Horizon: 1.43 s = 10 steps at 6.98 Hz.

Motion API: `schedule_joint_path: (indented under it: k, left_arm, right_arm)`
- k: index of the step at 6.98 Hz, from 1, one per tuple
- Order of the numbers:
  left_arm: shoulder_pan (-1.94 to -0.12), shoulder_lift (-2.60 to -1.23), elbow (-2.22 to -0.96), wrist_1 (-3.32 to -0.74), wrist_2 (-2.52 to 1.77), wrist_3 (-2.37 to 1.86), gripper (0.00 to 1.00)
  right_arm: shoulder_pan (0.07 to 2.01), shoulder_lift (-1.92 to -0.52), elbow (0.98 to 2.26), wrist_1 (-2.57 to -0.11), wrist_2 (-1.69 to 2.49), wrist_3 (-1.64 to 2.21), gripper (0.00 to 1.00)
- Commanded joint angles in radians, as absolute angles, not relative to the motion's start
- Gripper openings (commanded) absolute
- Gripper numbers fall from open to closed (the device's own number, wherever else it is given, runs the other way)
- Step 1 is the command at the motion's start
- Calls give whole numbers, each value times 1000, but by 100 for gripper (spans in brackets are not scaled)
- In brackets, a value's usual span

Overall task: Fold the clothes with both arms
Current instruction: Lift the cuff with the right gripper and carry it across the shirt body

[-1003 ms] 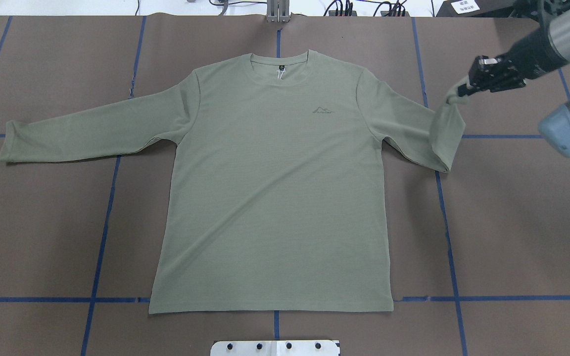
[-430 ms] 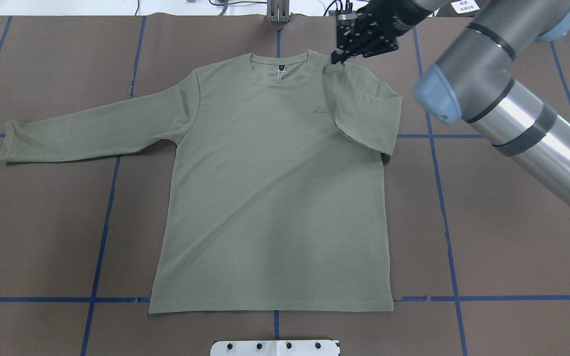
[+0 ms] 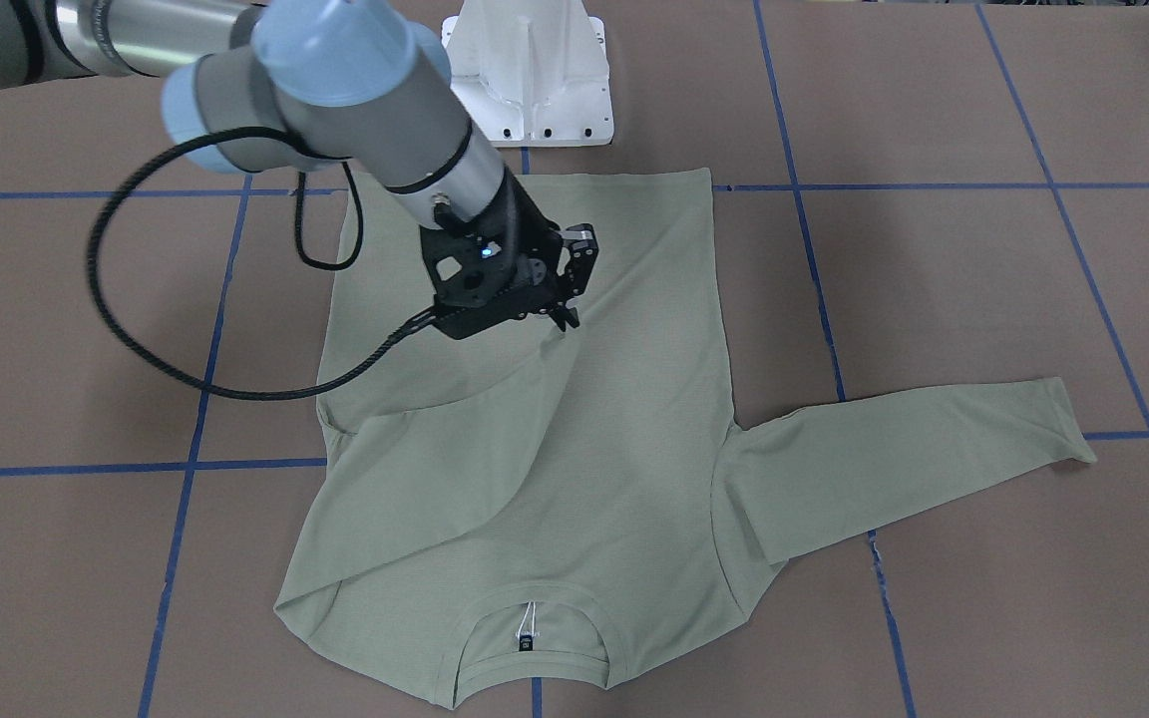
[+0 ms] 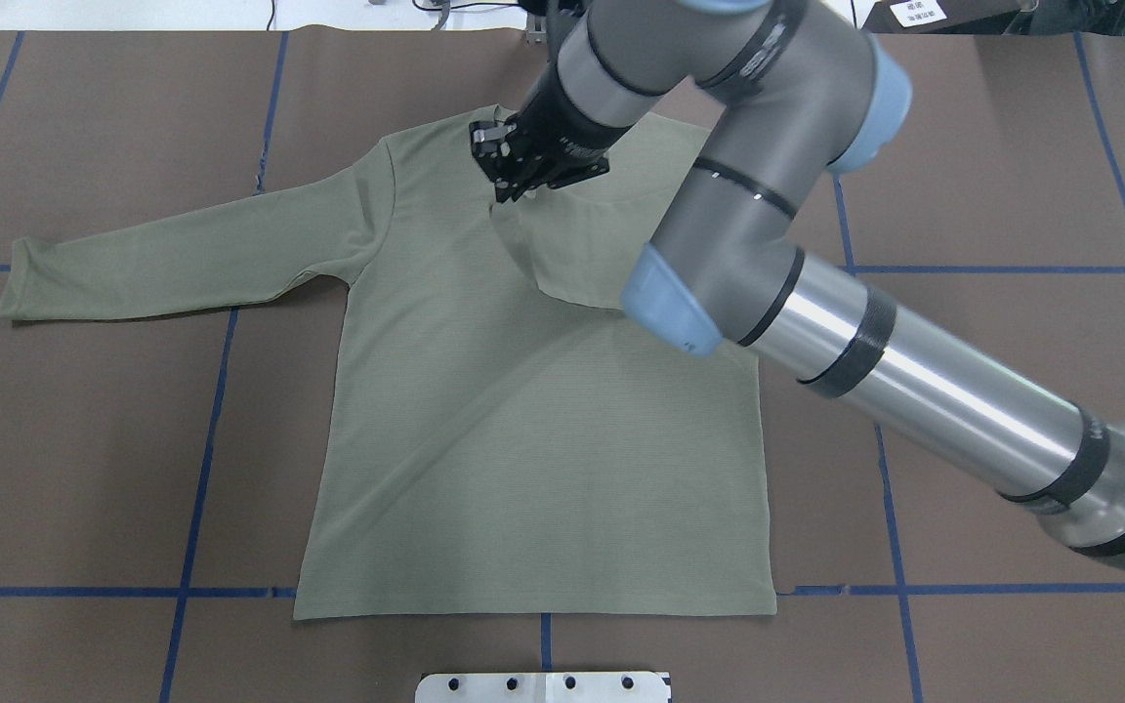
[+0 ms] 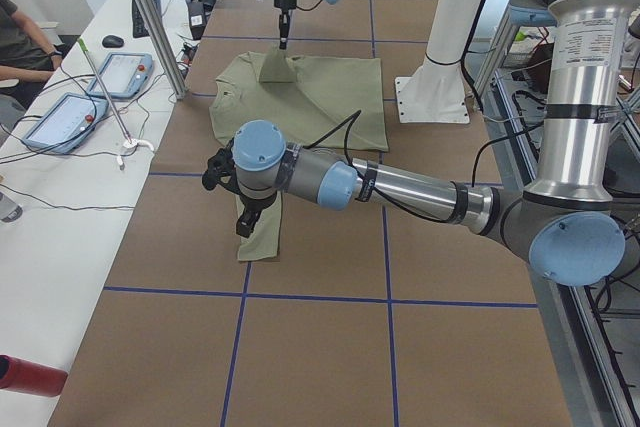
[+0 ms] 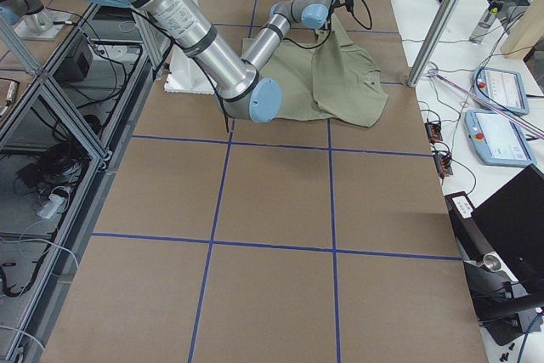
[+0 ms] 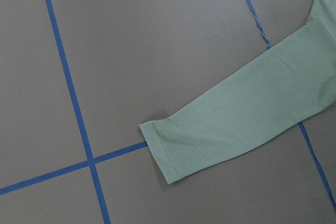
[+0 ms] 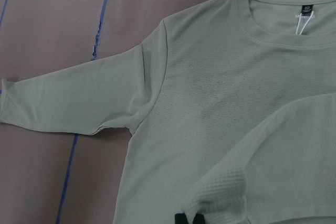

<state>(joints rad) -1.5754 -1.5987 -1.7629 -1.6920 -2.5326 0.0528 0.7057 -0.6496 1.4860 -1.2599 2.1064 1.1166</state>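
The pale sage-green shirt (image 4: pixel 523 439) lies flat and face up on the brown table, its collar (image 3: pixel 533 608) toward the operators' side. My right gripper (image 4: pixel 514 190) is shut on the cuff of the shirt's right sleeve (image 8: pixel 220 198). It holds the cuff high above the chest, below the collar, in the front-facing view too (image 3: pixel 565 319). That sleeve (image 4: pixel 572 254) hangs from the gripper over the chest. The other sleeve (image 4: pixel 182 254) lies stretched out flat, and its cuff (image 7: pixel 163 145) fills the left wrist view. My left gripper (image 5: pixel 245 225) shows only in the exterior left view, over that cuff; I cannot tell its state.
The white pedestal base (image 3: pixel 530 80) stands at the table edge behind the shirt's hem. Blue tape lines (image 4: pixel 196 469) grid the brown cover. A side table with tablets (image 5: pixel 110 77) and a slanted metal post (image 5: pixel 150 27) stand beyond the far edge.
My right gripper has carried the sleeve cuff leftward, from beyond the shirt's right side, past the shoulder, to high above the chest below the collar. The sleeve now hangs from the gripper over the body.
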Motion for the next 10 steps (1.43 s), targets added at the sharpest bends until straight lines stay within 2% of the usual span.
schedule_joint_path:
  k: [1, 3, 5, 10]
  left_arm:
    - [-1575, -1595, -1761, -1692, -2533, 54, 100]
    - [-1574, -1598, -1755, -1692, -2533, 54, 100]
    - [-1574, -1603, -1746, -1692, -2531, 55, 100]
    - [-1574, -1606, -1724, -1695, -2531, 60, 100]
  right_arm:
    - [632, -580, 1360, -1255, 1998, 1112, 0]
    - [612, -449, 1176, -1230, 1956, 1112, 0]
    - [614, -391, 1025, -1136, 1905, 1114, 0]
    - [597, -373, 976, -999, 1822, 1123, 0]
